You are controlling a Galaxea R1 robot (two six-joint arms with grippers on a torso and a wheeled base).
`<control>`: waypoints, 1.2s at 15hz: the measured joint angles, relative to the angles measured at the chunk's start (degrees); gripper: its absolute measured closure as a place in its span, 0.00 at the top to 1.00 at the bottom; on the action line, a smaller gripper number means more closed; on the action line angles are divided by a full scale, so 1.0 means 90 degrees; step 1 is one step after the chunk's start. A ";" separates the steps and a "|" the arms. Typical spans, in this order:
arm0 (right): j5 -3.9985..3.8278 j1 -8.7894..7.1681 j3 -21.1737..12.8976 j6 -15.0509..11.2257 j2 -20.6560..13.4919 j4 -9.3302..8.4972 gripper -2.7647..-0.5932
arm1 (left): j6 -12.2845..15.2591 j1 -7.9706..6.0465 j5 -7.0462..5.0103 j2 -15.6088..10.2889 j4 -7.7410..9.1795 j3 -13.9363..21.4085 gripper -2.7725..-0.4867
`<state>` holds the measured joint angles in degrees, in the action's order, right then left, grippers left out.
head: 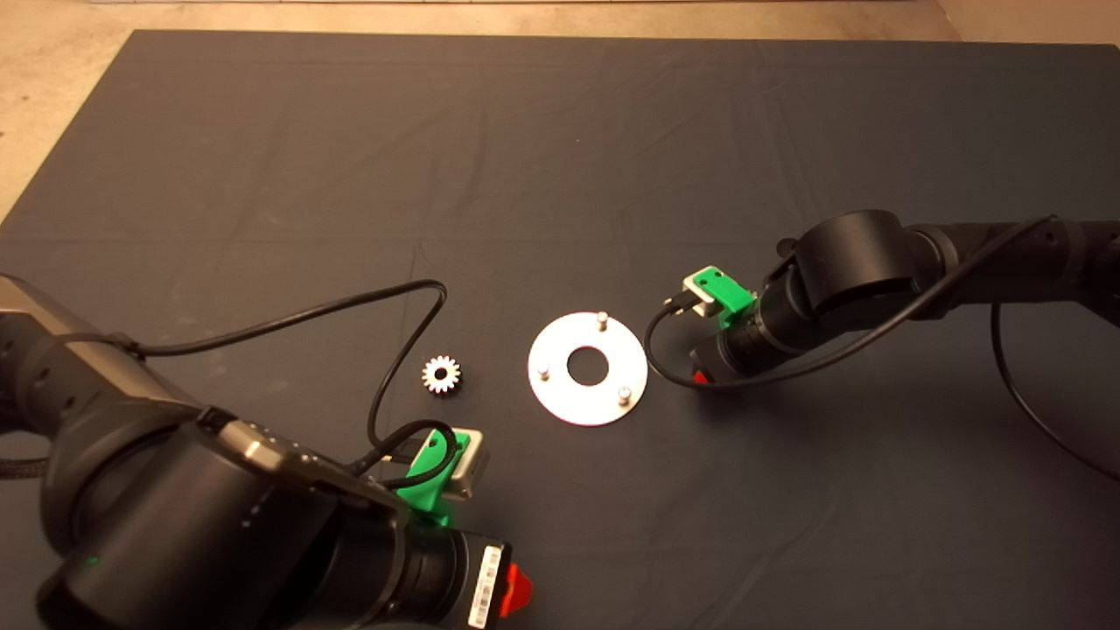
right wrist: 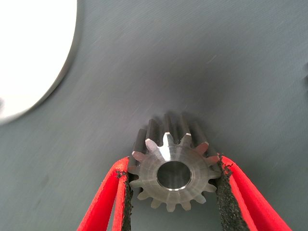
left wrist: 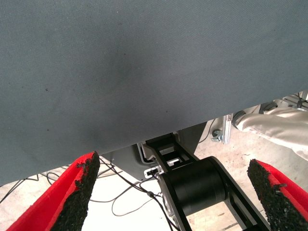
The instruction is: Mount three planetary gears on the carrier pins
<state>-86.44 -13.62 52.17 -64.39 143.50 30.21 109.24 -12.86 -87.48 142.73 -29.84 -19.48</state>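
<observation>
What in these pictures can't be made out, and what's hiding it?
- Third planetary gear: in no view. One lies on the mat left of the disc; the right gripper holds another.
- Head view: the right arm hides that held gear.
- Right wrist view: the disc is cut off by the edge and glared white.
- Left gripper: open, over the mat edge.

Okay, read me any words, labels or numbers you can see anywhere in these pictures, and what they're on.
White barcode sticker on the left black robot arm, beside its green hand with red fingers: print too small to read.
Small silvery toothed gear, round shiny metal disc, dark fabric mat: no text.
</observation>
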 joint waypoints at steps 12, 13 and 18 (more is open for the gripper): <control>-0.0057 -0.1010 -0.1141 -0.0642 0.0495 -0.0053 0.17 | 0.0000 -0.0001 0.0000 0.0015 -0.0073 0.0000 0.75; -0.0039 -0.1007 -0.1167 -0.0642 0.0639 -0.0062 0.17 | 0.0000 -0.0001 0.0000 0.0015 -0.0080 0.0000 0.75; -0.0108 -0.1007 -0.1120 -0.0642 0.1021 -0.0066 0.17 | 0.0000 -0.0001 0.0000 0.0015 -0.0144 0.0000 0.75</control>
<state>-87.41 -22.69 42.09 -70.17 152.68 29.62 109.24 -12.87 -87.48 142.86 -31.14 -19.48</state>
